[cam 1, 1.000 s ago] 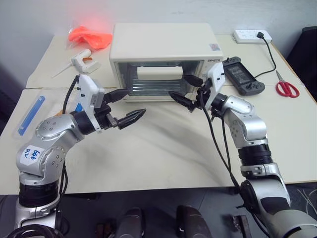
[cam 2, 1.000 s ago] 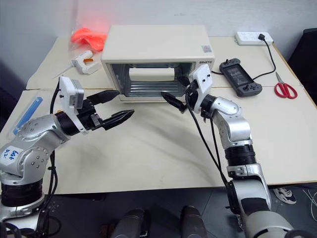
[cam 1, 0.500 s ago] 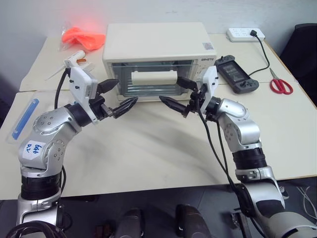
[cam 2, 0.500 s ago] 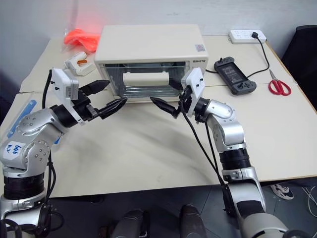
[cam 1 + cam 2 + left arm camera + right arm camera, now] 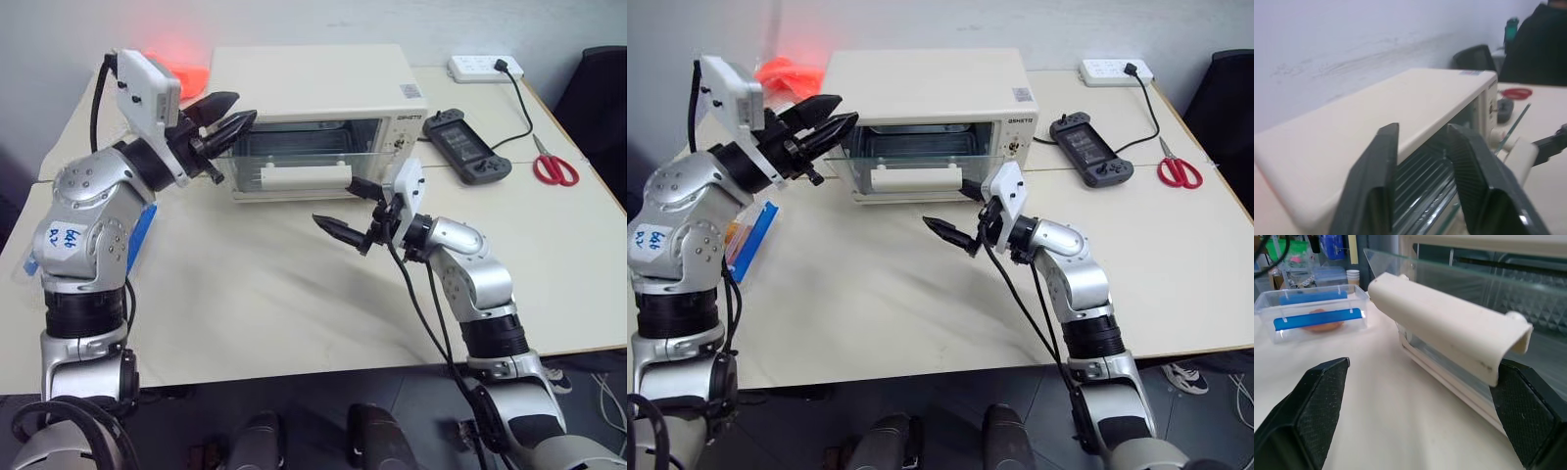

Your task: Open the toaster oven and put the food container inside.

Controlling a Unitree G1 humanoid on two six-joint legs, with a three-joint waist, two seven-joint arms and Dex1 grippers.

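Oven door half open, both grippers empty, container still on the table.

The oven [image 5: 323, 108] stands at the back of the table [image 5: 294, 294]; its glass door [image 5: 294, 162] tilts outward, partly lowered, with the white handle [image 5: 306, 177] leading. The right gripper [image 5: 348, 208] hangs just before the handle with its fingers spread wide, one finger close under the handle's end, nothing between them. The left gripper [image 5: 223, 119] is raised at the oven's upper left corner, its fingers drawn near each other with a narrow gap, pinching nothing. The container [image 5: 1312, 316], clear with blue clips, lies on the table to the left of the oven, partly hidden behind the left arm in the head views.
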